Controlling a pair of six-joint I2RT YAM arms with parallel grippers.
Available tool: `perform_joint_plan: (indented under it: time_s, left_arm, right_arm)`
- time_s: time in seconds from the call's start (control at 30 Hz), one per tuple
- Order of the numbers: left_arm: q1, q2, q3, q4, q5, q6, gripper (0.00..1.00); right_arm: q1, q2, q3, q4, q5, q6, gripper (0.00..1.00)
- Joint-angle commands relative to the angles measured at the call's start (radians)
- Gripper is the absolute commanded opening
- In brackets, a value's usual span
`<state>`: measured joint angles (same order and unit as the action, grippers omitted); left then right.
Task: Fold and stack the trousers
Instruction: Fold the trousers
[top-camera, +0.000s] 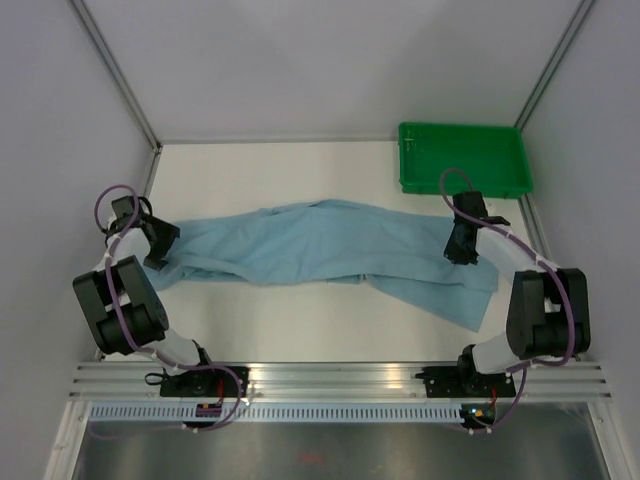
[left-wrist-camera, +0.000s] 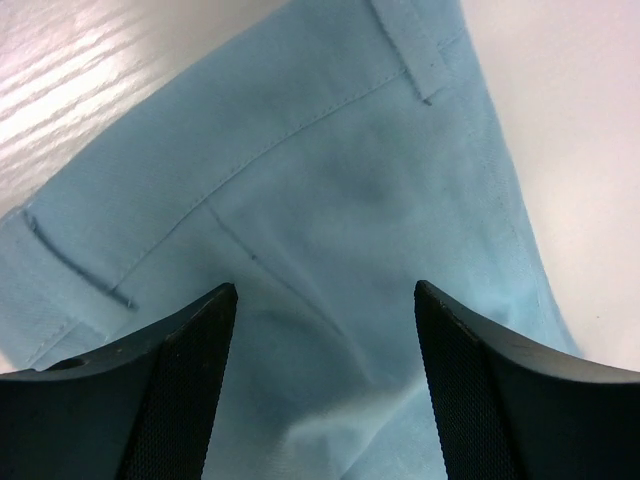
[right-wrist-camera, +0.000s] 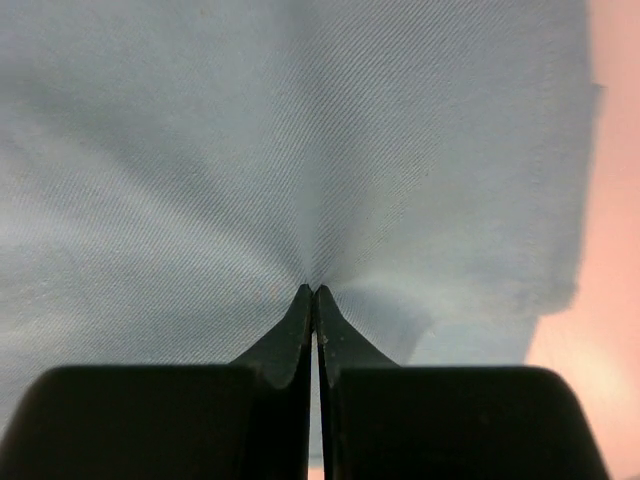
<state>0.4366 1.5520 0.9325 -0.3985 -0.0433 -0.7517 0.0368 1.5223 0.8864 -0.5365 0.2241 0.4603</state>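
Observation:
The light blue trousers (top-camera: 320, 245) lie spread out flat across the table, waistband to the left and legs to the right. My left gripper (top-camera: 160, 255) is down at the waistband end. In the left wrist view this gripper (left-wrist-camera: 325, 290) is open, its two fingers astride a raised fold of the trousers (left-wrist-camera: 330, 180) just below the belt loops. My right gripper (top-camera: 460, 250) sits on the leg end. In the right wrist view it (right-wrist-camera: 312, 290) is shut on a pinch of the trousers (right-wrist-camera: 250, 150), with creases fanning out from its tips.
A green plastic tray (top-camera: 462, 128) stands at the back right, just beyond the right gripper. Grey walls close in the table on both sides and at the back. A metal rail (top-camera: 330, 378) runs along the near edge by the arm bases.

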Motion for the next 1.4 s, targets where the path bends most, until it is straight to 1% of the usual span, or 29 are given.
perform_joint_plan:
  time_s: [0.0, 0.1, 0.2, 0.23, 0.27, 0.3, 0.33, 0.37, 0.43, 0.5, 0.53, 0.6, 0.63, 0.73, 0.77, 0.83, 0.87, 0.93, 0.97, 1.0, 1.03, 1.07, 1.1, 1.2, 1.27, 1.3, 1.37]
  left_arm:
    - [0.004, 0.045, 0.049, 0.079, 0.034, 0.060, 0.77]
    - [0.004, 0.078, 0.063, 0.089, 0.033, 0.104, 0.77]
    - [0.004, 0.105, 0.074, 0.098, 0.023, 0.141, 0.77]
    - [0.004, 0.109, 0.078, 0.099, 0.022, 0.147, 0.77]
    - [0.004, 0.114, 0.084, 0.099, 0.019, 0.156, 0.77]
    - [0.004, 0.118, 0.088, 0.101, 0.022, 0.161, 0.77]
    - [0.004, 0.123, 0.091, 0.101, 0.023, 0.164, 0.77]
    - [0.004, 0.125, 0.098, 0.099, 0.028, 0.172, 0.77]
    - [0.004, 0.125, 0.104, 0.093, 0.028, 0.173, 0.74]
    - [0.002, 0.126, 0.108, 0.089, 0.034, 0.172, 0.69]
    - [0.004, 0.125, 0.106, 0.087, 0.039, 0.172, 0.68]
    - [0.004, 0.126, 0.100, 0.086, 0.039, 0.172, 0.68]
    - [0.004, 0.126, 0.095, 0.087, 0.039, 0.172, 0.68]
    - [0.004, 0.122, 0.089, 0.084, 0.039, 0.173, 0.67]
    - [0.004, 0.123, 0.089, 0.084, 0.039, 0.170, 0.67]
    - [0.004, 0.115, 0.088, 0.075, 0.039, 0.167, 0.67]
    - [0.004, 0.111, 0.085, 0.075, 0.039, 0.164, 0.67]
    - [0.004, 0.099, 0.077, 0.075, 0.039, 0.166, 0.67]
    - [0.004, 0.095, 0.075, 0.073, 0.039, 0.166, 0.67]
    - [0.002, 0.089, 0.074, 0.073, 0.039, 0.166, 0.67]
    - [0.004, 0.086, 0.071, 0.075, 0.039, 0.166, 0.67]
    - [0.004, 0.085, 0.069, 0.075, 0.037, 0.166, 0.67]
    - [0.004, 0.083, 0.069, 0.073, 0.039, 0.166, 0.67]
    - [0.002, 0.082, 0.069, 0.072, 0.036, 0.167, 0.67]
    - [0.004, 0.080, 0.066, 0.073, 0.039, 0.161, 0.68]
    - [0.004, 0.080, 0.065, 0.073, 0.039, 0.161, 0.68]
    - [0.004, 0.082, 0.063, 0.076, 0.039, 0.160, 0.68]
  right_arm:
    - [-0.017, -0.157, 0.049, -0.202, 0.155, 0.009, 0.00]
    - [-0.021, -0.249, 0.074, -0.296, 0.210, 0.023, 0.00]
    - [-0.028, -0.287, 0.049, -0.345, 0.198, 0.040, 0.00]
    - [-0.028, -0.290, 0.019, -0.349, 0.189, 0.047, 0.07]
    - [-0.028, -0.292, 0.002, -0.339, 0.149, 0.054, 0.23]
    - [-0.029, -0.292, -0.007, -0.336, 0.127, 0.063, 0.35]
    - [-0.028, -0.294, -0.016, -0.332, 0.109, 0.069, 0.52]
    - [-0.029, -0.297, -0.014, -0.321, 0.066, 0.066, 0.62]
    - [-0.029, -0.292, 0.032, -0.318, 0.060, 0.057, 0.85]
    - [-0.029, -0.281, 0.083, -0.326, 0.083, 0.032, 0.87]
    - [-0.029, -0.271, 0.138, -0.330, 0.099, 0.008, 0.88]
    - [-0.037, -0.220, 0.184, -0.316, 0.132, -0.023, 0.88]
    - [-0.064, -0.196, 0.218, -0.304, 0.136, -0.053, 0.89]
    - [-0.116, -0.082, 0.266, -0.229, 0.132, -0.078, 0.88]
    - [-0.148, -0.021, 0.284, -0.235, 0.094, -0.054, 0.87]
    - [-0.156, 0.002, 0.309, -0.234, 0.038, -0.029, 0.84]
    - [-0.149, -0.005, 0.292, -0.208, -0.020, 0.016, 0.84]
    - [-0.138, -0.086, 0.214, -0.198, -0.119, 0.081, 0.83]
    - [-0.132, -0.167, 0.183, -0.209, -0.146, 0.150, 0.81]
    - [-0.124, -0.216, 0.121, -0.218, -0.166, 0.188, 0.61]
    - [-0.115, -0.268, 0.091, -0.230, -0.189, 0.233, 0.38]
    - [-0.112, -0.324, 0.057, -0.259, -0.189, 0.277, 0.10]
    - [-0.109, -0.435, 0.001, -0.273, -0.187, 0.370, 0.00]
    - [-0.106, -0.589, -0.096, -0.325, -0.209, 0.487, 0.00]
    - [-0.092, -0.611, -0.168, -0.352, -0.226, 0.495, 0.00]
    - [-0.084, -0.611, -0.194, -0.355, -0.258, 0.486, 0.00]
    - [-0.071, -0.578, -0.259, -0.339, -0.285, 0.463, 0.00]
